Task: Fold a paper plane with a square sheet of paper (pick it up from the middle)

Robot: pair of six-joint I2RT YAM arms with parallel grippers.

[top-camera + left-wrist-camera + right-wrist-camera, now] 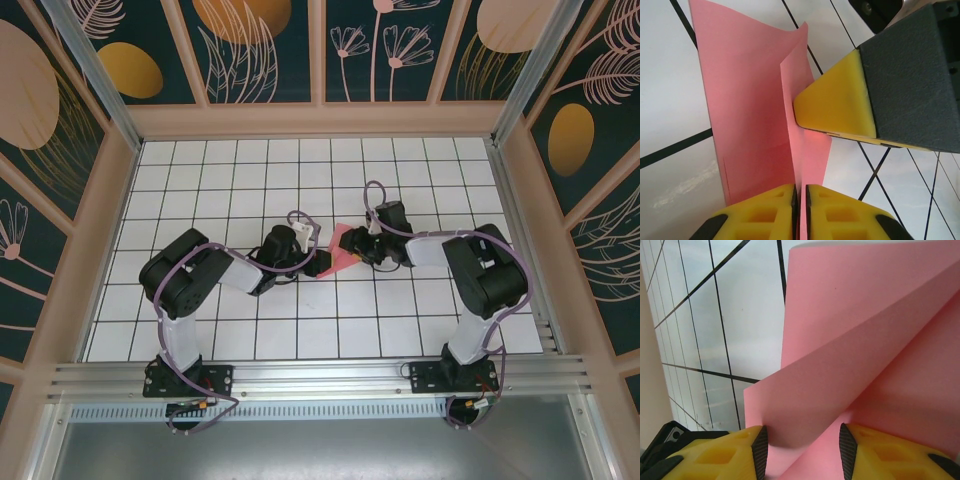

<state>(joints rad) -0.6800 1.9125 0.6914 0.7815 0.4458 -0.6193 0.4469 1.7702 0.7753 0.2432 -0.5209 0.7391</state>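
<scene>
You get bright, even light from overhead in the top view: the white counter (250, 170) reads clean, with only short, soft shadows on it. In the left wrist view a dull sheen smears the lower left, and the bottom edge goes soft. In the right wrist view the pink paper (865, 340) darkens inside its fold, and the grid lines bow slightly at the left edge.
</scene>
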